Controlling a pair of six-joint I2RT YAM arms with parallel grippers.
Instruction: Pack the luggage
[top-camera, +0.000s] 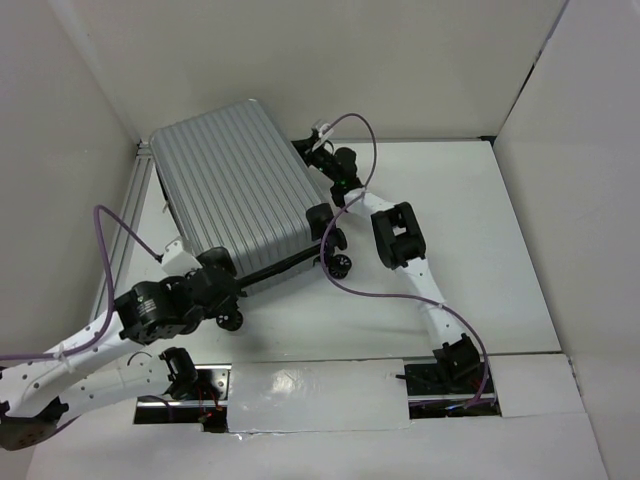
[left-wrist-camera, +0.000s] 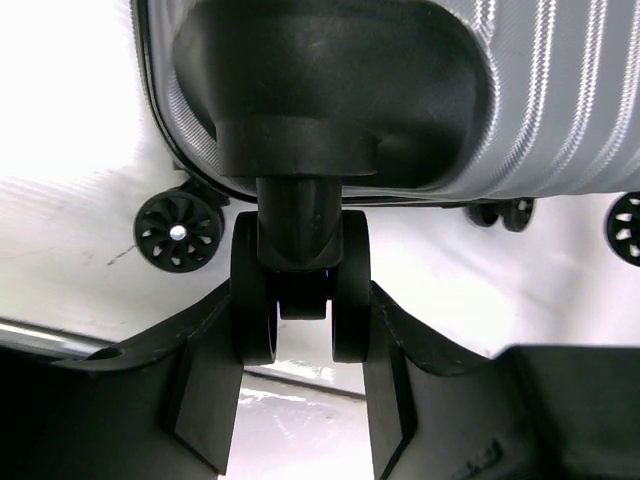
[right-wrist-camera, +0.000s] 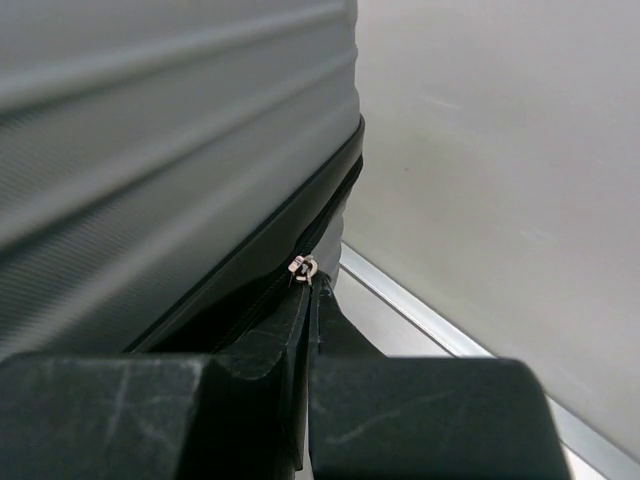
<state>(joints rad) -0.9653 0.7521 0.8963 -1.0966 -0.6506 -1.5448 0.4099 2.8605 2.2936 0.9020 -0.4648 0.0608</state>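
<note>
The luggage (top-camera: 240, 185) is a silver-grey ribbed hard-shell suitcase lying flat and closed at the back left of the table. My left gripper (top-camera: 228, 306) is at its near left corner. In the left wrist view the gripper (left-wrist-camera: 302, 305) has its fingers (left-wrist-camera: 210, 380) against both sides of a black twin caster wheel (left-wrist-camera: 300, 285) under the shell (left-wrist-camera: 560, 90). My right gripper (top-camera: 312, 148) is at the suitcase's far right edge. In the right wrist view the gripper (right-wrist-camera: 312, 295) is shut on the small metal zipper pull (right-wrist-camera: 303, 268) at the black zipper seam.
An aluminium frame rail (top-camera: 125, 220) runs along the left wall, and another (right-wrist-camera: 450, 340) lies along the back wall by the suitcase. More wheels show (left-wrist-camera: 178, 230) (top-camera: 341, 265). White walls close in left, back and right. Purple cables loop above both arms.
</note>
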